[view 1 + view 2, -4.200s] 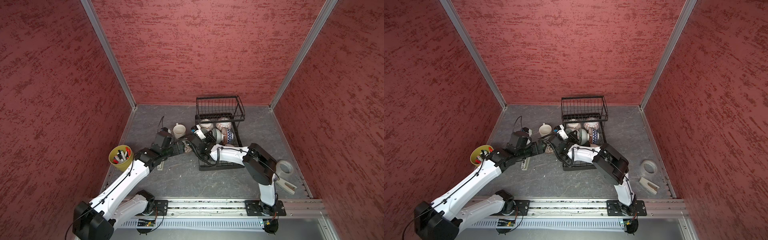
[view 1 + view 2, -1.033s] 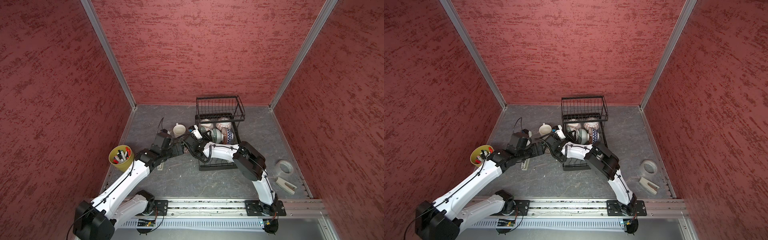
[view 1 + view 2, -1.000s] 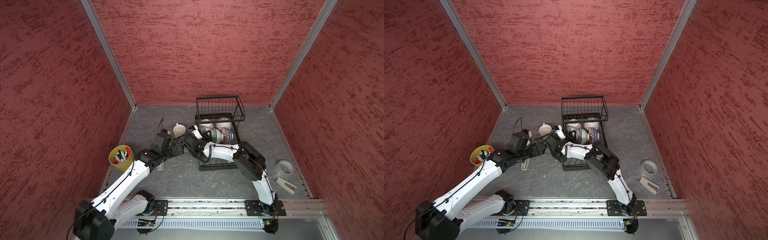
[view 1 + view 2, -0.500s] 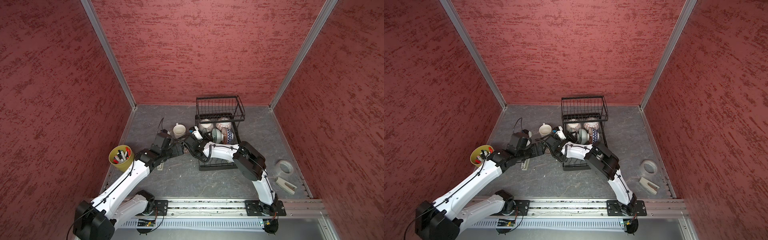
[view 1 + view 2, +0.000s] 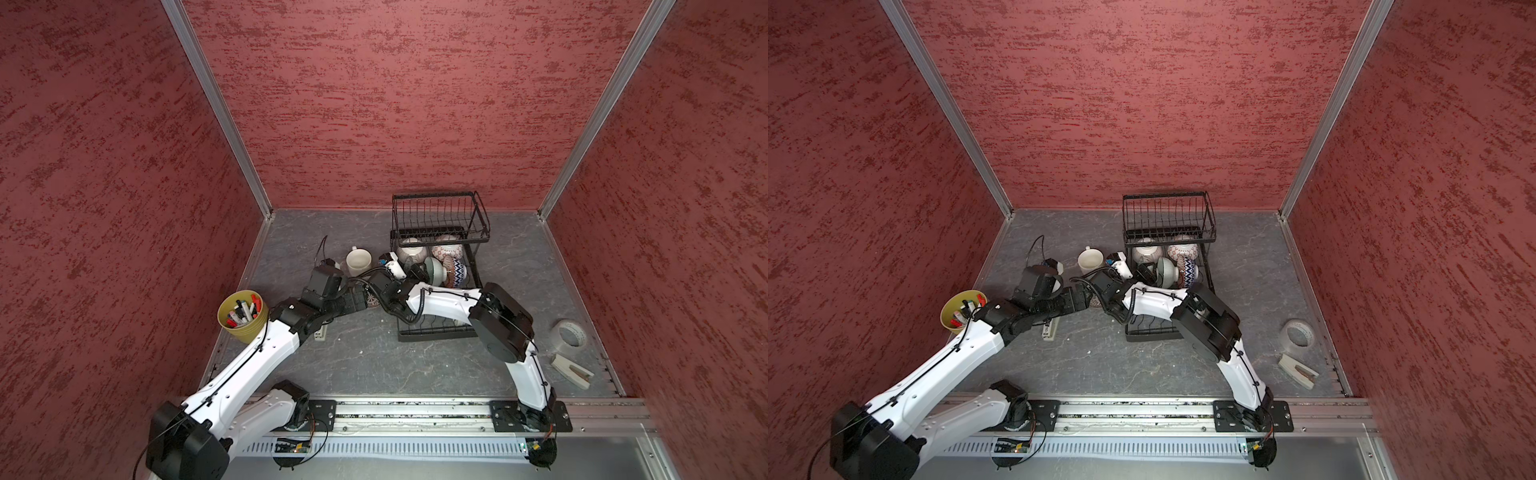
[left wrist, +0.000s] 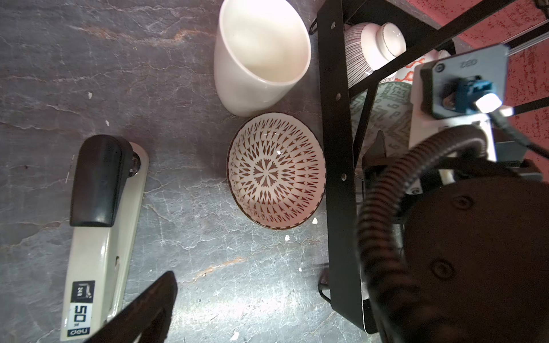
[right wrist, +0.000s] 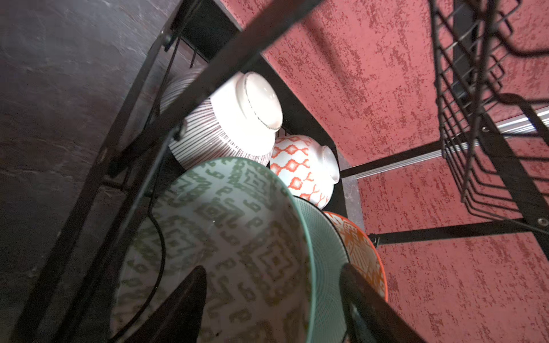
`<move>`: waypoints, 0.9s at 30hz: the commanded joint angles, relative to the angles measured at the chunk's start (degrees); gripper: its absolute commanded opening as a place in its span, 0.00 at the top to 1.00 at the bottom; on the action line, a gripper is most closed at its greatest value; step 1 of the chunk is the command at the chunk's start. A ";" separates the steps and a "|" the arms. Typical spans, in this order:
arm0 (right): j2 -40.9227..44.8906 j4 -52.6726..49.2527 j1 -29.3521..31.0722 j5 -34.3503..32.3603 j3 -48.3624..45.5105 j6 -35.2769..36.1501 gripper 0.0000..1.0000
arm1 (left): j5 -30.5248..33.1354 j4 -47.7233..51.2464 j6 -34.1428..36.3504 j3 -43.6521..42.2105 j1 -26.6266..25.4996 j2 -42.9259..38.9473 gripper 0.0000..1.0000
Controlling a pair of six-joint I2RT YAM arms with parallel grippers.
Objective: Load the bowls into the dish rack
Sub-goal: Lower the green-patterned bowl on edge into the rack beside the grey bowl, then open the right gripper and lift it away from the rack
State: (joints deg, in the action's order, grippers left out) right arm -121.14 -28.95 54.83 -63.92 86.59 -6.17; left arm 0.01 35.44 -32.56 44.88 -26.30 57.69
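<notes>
Right gripper (image 7: 271, 270) astride the rim of the pale green bowl (image 7: 225, 225), jaws parted, likely releasing.
Nearest, the left gripper (image 5: 361, 301) hangs wide and empty over the brown-patterned bowl (image 6: 276, 175) beside the dish rack (image 6: 335, 89). Beyond, the right forearm reaches low under the upper basket (image 5: 436, 195). There the green one stands on edge by the striped bowl (image 7: 225, 127), probably slotted.

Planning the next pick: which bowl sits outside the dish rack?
The brown starburst-patterned bowl, upright on the table beside the cream mug; the others visible all sit inside the dish rack.
</notes>
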 commanded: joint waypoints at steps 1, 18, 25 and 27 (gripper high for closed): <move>4.74 0.01 0.63 3.12 -0.69 -2.48 0.25 | -0.10 -1.23 0.12 -0.01 0.30 -0.64 0.00; 15.38 2.69 0.54 12.85 -7.80 -5.42 0.22 | 0.60 0.48 -0.49 0.74 0.49 0.43 0.00; 22.84 3.53 0.53 18.34 -13.90 -8.69 0.22 | 0.78 1.55 -0.97 1.28 1.01 1.80 0.00; 25.55 4.69 0.54 19.93 -16.04 -9.21 0.22 | 0.63 1.90 -1.19 1.48 1.08 2.48 0.00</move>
State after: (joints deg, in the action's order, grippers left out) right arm -98.87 -26.35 55.09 -47.48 72.29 -12.53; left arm 0.12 36.32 -32.99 44.99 -25.67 59.37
